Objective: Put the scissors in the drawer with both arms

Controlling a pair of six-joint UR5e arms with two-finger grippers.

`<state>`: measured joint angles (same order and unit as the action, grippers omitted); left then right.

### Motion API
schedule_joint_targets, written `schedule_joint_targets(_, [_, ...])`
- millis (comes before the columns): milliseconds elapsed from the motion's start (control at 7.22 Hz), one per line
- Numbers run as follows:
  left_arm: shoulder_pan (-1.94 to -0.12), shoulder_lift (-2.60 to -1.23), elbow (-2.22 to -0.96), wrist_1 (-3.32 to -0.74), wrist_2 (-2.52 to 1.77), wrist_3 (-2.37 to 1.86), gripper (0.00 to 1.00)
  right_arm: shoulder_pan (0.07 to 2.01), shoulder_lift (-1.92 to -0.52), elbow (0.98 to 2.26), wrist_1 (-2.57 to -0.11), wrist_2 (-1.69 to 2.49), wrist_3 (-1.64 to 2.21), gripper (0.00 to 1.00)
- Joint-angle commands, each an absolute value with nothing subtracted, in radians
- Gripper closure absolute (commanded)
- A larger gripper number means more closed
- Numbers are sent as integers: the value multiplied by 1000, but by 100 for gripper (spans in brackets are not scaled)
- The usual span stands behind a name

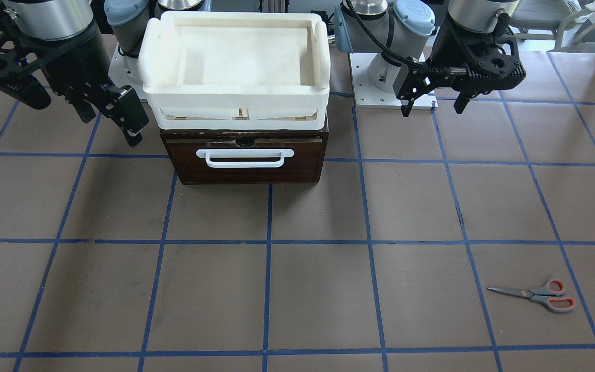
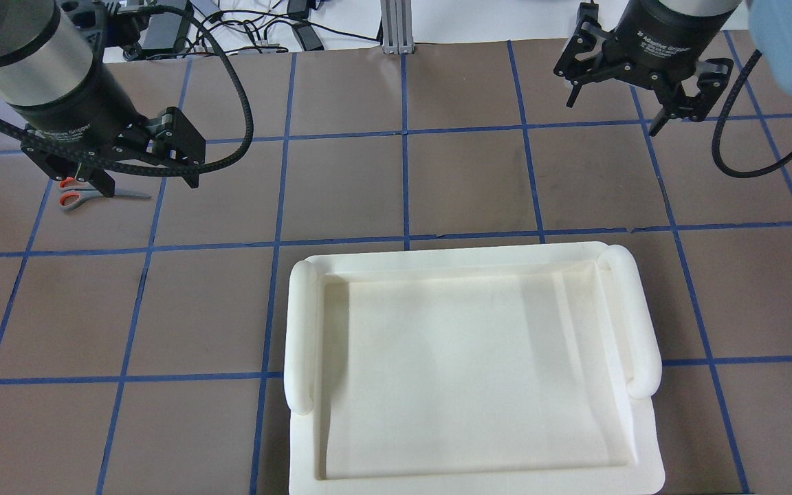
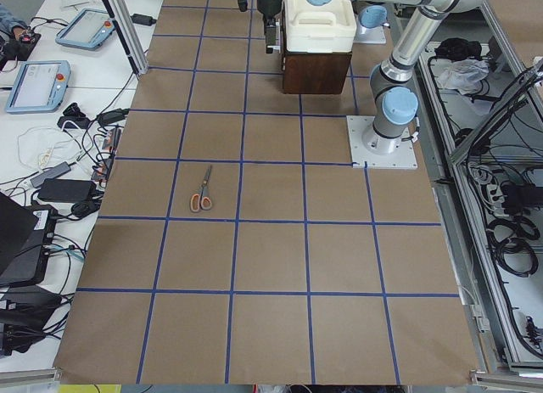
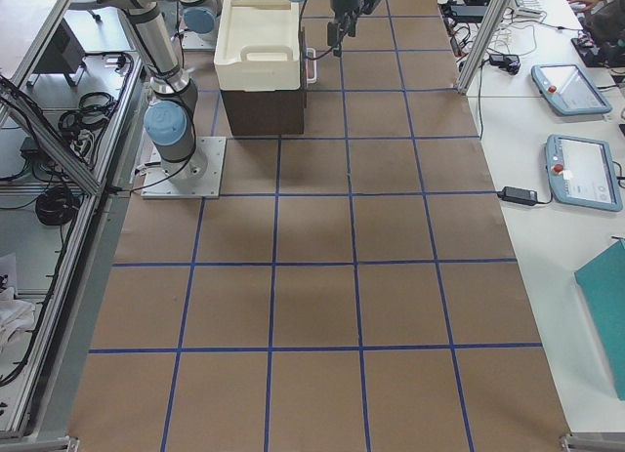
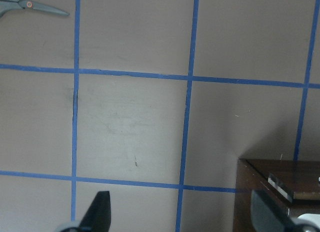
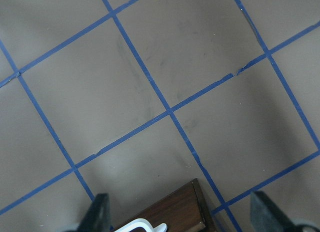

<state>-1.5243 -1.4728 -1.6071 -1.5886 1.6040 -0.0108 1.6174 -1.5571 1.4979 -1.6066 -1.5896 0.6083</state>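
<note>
The scissors (image 1: 535, 295) lie flat on the table on my left side, far from the drawer, and also show in the overhead view (image 2: 86, 196) and the left wrist view (image 5: 30, 5). The dark brown drawer (image 1: 246, 160) is closed, with its white bar handle (image 1: 246, 157) facing forward. My left gripper (image 1: 434, 106) is open and empty, hovering high beside the drawer. My right gripper (image 1: 106, 119) is open and empty, hovering at the drawer's other side. The right wrist view shows the drawer's corner (image 6: 170, 214) and handle end (image 6: 142, 226).
A white foam-like tray (image 1: 235, 57) sits on top of the drawer cabinet and hides it in the overhead view (image 2: 471, 371). Blue tape lines grid the brown table (image 1: 318, 289). Both arm bases stand behind the cabinet.
</note>
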Motion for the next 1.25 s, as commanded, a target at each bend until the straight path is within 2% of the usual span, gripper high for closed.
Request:
schedule_joint_targets(0, [-1497,-1521,-1611,-1526,1595,106,0,1716,-1513,1491,-1626,-1594,821,0])
schedule_joint_targets(415, [-1407,-1647,-1663,-1364,1603,306,0,1759,-1459,1488,-1647,-1589,1088,0])
schedule_joint_targets(692, [-1272,-1712,-1672,-1361,1597,431,0,1801,-1399,1488,-1681,-1589,1229,0])
schedule_joint_targets(1108, [-1114,-1813,-1680,-1222,1603,942,0,1860,-1345,1488,-1704,-1582,1394,0])
